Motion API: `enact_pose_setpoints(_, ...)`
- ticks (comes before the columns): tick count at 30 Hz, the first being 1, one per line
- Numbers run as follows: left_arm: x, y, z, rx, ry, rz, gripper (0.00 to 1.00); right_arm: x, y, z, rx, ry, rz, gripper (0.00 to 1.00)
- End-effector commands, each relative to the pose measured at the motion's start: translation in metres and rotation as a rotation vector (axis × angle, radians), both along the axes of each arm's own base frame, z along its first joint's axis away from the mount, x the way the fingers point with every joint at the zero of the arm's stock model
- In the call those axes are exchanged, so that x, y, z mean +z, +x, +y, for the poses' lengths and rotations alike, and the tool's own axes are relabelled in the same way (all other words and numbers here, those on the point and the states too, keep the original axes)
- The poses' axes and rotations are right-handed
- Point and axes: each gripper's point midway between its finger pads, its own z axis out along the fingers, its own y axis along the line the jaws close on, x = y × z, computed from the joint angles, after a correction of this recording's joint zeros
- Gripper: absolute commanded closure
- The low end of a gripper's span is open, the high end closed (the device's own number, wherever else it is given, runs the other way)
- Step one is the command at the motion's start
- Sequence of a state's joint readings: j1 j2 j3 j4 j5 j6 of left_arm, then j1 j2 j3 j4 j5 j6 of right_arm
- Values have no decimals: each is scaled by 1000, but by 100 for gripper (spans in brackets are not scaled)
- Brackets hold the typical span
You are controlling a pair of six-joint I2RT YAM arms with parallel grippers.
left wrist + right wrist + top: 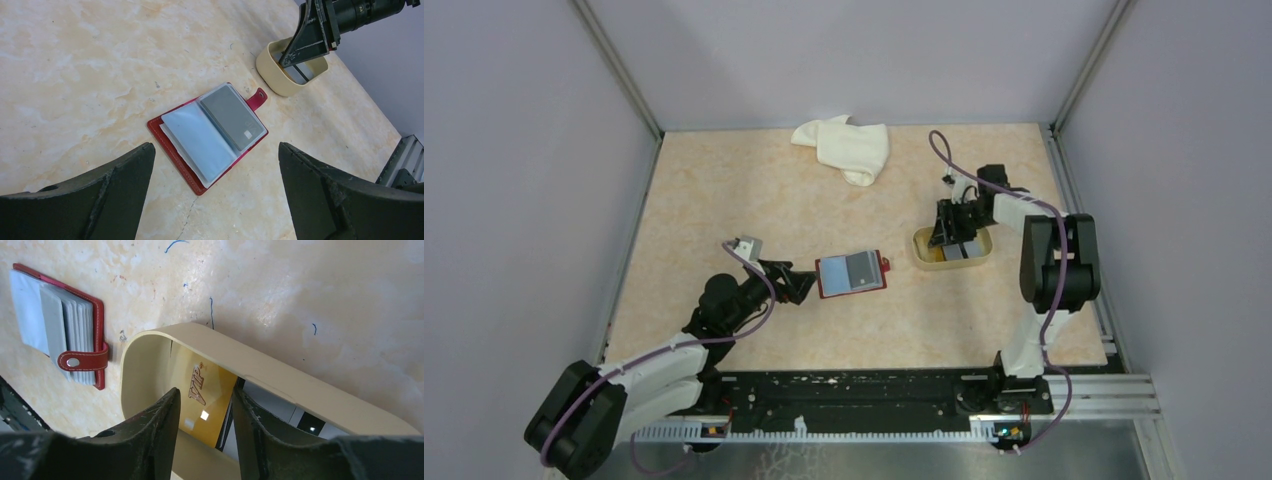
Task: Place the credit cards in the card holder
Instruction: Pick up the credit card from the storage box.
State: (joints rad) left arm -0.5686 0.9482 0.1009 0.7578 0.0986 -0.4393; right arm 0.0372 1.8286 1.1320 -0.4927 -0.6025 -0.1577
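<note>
Currently the step in hand is judged to be the pick of a card from the beige tray [919,252].

- Right gripper [205,394] is lowered into the tray, jaws partly apart. A gold card [199,376] marked "VIP" is seen through the gap. Nothing is seen pinched.
- Left gripper [215,148] is held wide apart and empty, raised over the table [724,200], just beside the card holder [207,137].
- Card holder is laid open and flat on the table between the two arms, a short gap from the tray, snap tab toward the tray. A grey card [232,117] is already seated in one sleeve.

For a clean pick, one card edge should be straddled, not the stack. The jaws should be closed only once a finger is under or behind the card. The tray wall could be used as a backstop. The lift should be kept straight so the tray is not dragged.

Hard to make out:
- Whether the gold card lies flat or leans cannot be told.
- The count of cards in the tray is hidden by the right gripper.
- The fingertip contact cannot be made out in any of the views.
- Sleeve mouths are not resolved.
</note>
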Motion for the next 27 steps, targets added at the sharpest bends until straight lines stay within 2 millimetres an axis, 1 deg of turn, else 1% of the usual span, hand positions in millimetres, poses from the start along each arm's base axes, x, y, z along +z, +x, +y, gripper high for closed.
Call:
enact_pose_setpoints(1,0,1,0,2,-6,1,1,-5,-8,17,15,101,62,58)
enact_pose_setpoints(7,0,1,0,1,-5,5,1,13,-14,37,37,253,87,59)
enact_pose_setpoints(11,-1,2,-1,-1,-1,10,1,24,-17,44,46,334,100,60)
enact_pose_setpoints(13,-1,2,-1,-2,0,11,1,31,-18,48,54,375,105,63)
enact_pose_setpoints(17,-1,2,-2,-5,2,15,1,40,-21,53,70,434,112,64)
enact_pose_setpoints(25,-3,4,-4,-9,11,27,1,48,-27,61,97,518,144,67)
enact_pose_setpoints(27,-2,5,-5,-9,11,27,1,44,-27,60,90,493,146,68)
